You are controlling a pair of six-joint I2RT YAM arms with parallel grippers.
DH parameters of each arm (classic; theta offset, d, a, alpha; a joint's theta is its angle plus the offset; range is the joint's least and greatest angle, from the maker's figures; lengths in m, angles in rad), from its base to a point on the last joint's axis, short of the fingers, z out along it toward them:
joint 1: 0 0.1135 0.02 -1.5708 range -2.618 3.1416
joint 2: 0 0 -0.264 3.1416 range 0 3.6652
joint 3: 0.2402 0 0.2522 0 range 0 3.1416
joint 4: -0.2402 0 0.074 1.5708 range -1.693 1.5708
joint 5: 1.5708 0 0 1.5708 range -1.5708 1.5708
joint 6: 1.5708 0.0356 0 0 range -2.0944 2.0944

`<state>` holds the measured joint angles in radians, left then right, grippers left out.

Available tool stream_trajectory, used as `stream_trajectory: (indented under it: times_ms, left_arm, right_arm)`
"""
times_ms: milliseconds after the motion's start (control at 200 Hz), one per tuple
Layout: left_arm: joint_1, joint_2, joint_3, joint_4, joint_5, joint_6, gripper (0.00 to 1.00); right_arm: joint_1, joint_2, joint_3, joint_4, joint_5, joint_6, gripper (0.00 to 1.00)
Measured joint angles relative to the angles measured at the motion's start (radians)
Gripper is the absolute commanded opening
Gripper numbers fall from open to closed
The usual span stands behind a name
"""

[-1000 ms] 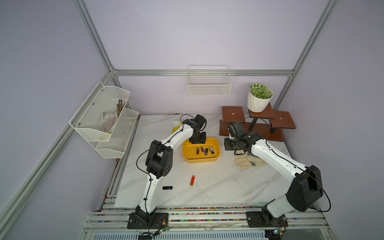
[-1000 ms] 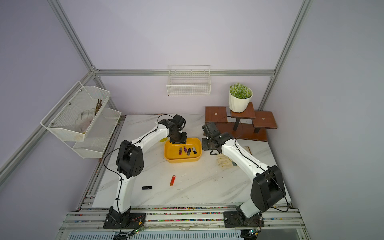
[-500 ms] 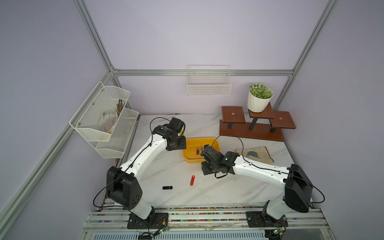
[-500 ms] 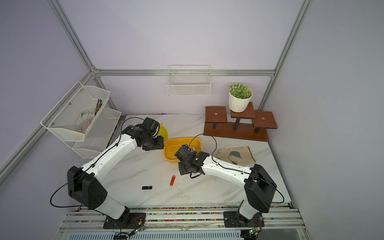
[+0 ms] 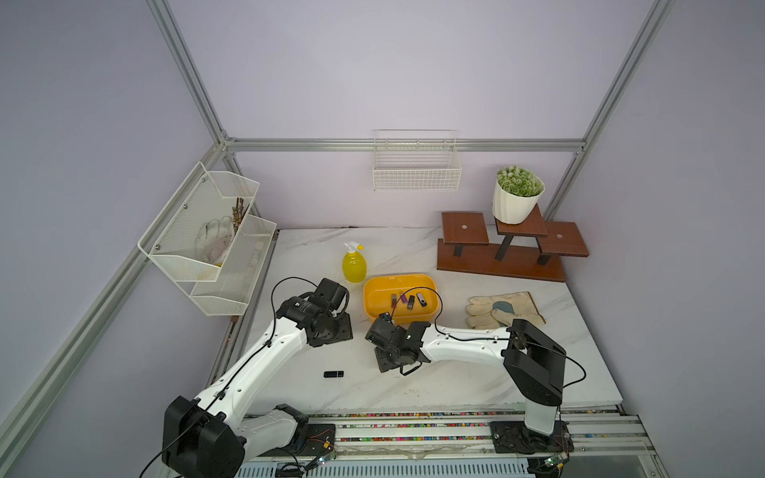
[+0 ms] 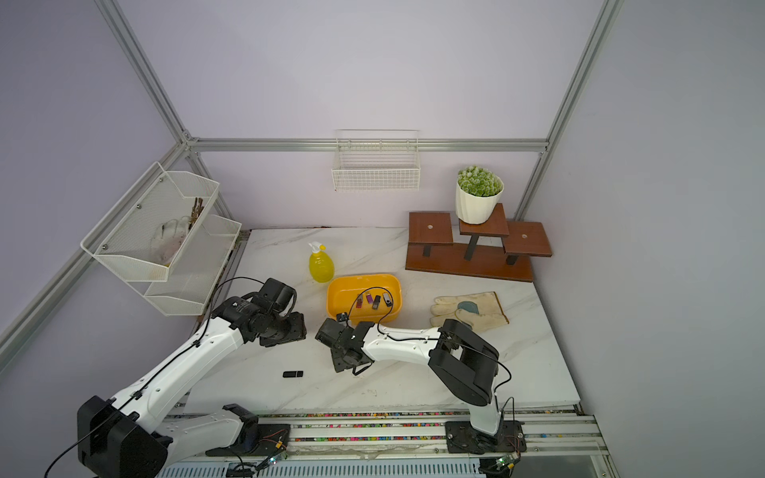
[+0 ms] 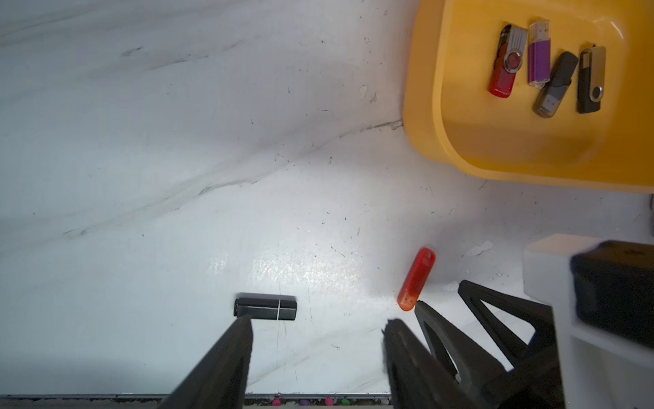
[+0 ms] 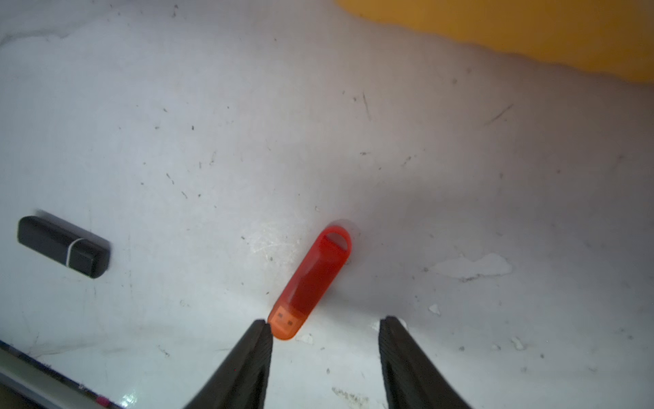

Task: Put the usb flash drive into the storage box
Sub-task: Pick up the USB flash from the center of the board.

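Right wrist: my right gripper (image 8: 325, 322) is spread and empty. The red usb flash drive (image 8: 311, 279) lies flat on the table (image 8: 212, 106). Its connector end is just beside one jaw and its loop end aims toward the storage box (image 8: 531, 32). The long axis runs roughly along my reach but off-centre, not in the jaw gap. Step, I'd say: pre-grasp. Next: shift sideways to centre, square up, drop, pinch across the narrow width.

Left wrist: left gripper (image 7: 318, 322) is also spread and empty, one jaw lined up with an end of the black drive (image 7: 265, 307), which lies crosswise to the jaws. Four drives (image 7: 539, 58) sit in the box.

Both top views: the black drive (image 5: 333, 374) lies parallel to the table's front edge, well apart from the box. The red one is hidden under my right wrist.
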<state>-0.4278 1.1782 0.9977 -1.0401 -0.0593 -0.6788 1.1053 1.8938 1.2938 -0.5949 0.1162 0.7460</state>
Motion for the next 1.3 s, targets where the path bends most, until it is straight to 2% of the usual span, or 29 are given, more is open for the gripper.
stream_trajectory:
  times_ms: [270,580,840,1155,1300]
  left_arm:
    - [0.0,-0.022,-0.077,0.0,0.002,-0.018,0.64]
    - [0.0,-0.04,-0.08,-0.001,0.002,-0.019,0.64]
    - [-0.003,-0.04,-0.084,0.001,0.011,-0.019,0.65]
    - [-0.018,-0.047,-0.143,0.001,0.026,-0.045,0.65]
    - [-0.025,-0.051,-0.146,0.002,0.029,-0.061,0.65]
  right_arm:
    - [0.02,0.061,0.024,0.002,0.034,0.035,0.56]
    - [0.024,0.087,0.056,-0.029,0.087,0.035,0.54]
    - [0.024,0.088,0.056,-0.052,0.095,0.031,0.43]
    - [0.024,0.103,0.068,-0.064,0.077,0.012,0.37]
    - [0.024,0.108,0.074,-0.066,0.068,0.005,0.28]
